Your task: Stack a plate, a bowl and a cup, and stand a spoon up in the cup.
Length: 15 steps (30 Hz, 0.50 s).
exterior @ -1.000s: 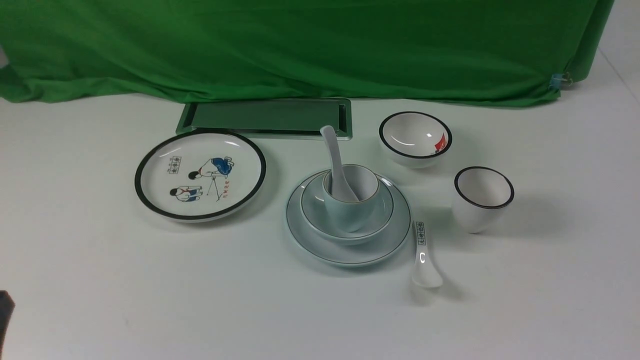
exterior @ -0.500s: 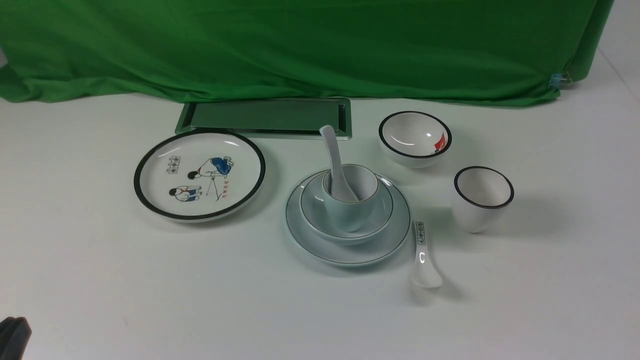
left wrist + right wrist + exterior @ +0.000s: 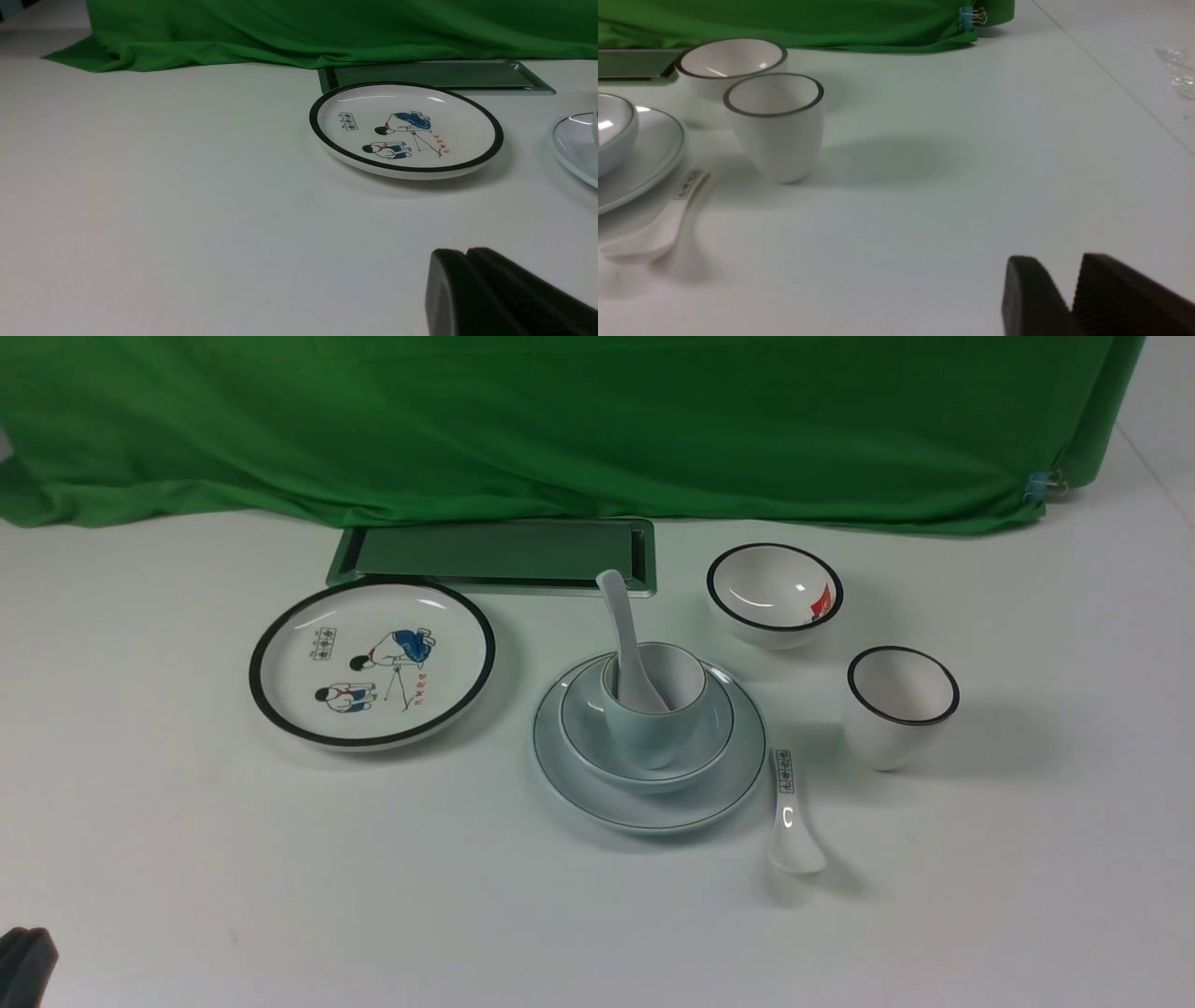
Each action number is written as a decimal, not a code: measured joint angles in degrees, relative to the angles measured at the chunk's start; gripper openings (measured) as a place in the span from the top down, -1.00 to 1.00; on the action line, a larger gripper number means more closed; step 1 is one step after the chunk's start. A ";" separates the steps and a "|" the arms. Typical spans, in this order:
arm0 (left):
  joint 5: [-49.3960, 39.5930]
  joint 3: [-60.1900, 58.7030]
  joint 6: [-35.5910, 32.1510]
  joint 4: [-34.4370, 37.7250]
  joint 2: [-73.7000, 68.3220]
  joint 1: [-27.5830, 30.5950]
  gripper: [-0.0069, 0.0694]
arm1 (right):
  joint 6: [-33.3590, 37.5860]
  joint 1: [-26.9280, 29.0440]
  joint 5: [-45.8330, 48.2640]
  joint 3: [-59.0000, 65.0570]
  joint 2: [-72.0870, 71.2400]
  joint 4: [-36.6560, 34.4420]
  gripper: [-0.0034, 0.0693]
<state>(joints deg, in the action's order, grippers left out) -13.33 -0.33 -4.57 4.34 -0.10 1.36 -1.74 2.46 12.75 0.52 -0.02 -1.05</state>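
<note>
The left end effector (image 3: 460,261) has its two dark fingers pressed together with only a thin seam between them, holding nothing; it hangs low over bare tabletop (image 3: 280,896) at the robot's near left, and in the front view only a dark corner of it shows at the lower left edge. The right end effector (image 3: 1066,280) shows a narrow gap between its fingers, slightly spread, with nothing between them and nothing touched; it sits over empty tabletop to the right of the white cup (image 3: 775,123) and is out of the front view. The stack stands in the middle of the tabletop: the plate (image 3: 738,775) lies flat, the bowl (image 3: 583,728) sits in it, and the cup (image 3: 653,742) stands upright in the bowl. The spoon (image 3: 624,635) stands in the cup with its scoop down inside and its handle leaning up and away toward the green cloth (image 3: 597,420), tilted slightly to the left; its long axis is steep, nearer upright than flat. The printed spoon (image 3: 792,821) lies flat just beside the plate's right edge, scoop toward the robot. The cartoon plate (image 3: 280,709) lies to the left, the white bowl (image 3: 775,588) behind right.
</note>
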 joint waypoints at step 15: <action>0.00 0.00 0.00 -0.22 0.00 0.00 0.89 | 0.00 0.00 0.00 0.00 0.00 0.00 0.27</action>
<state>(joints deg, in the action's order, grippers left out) -13.33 -0.33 -4.57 4.13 -0.10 1.36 -1.74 2.46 12.75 0.52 -0.02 -1.05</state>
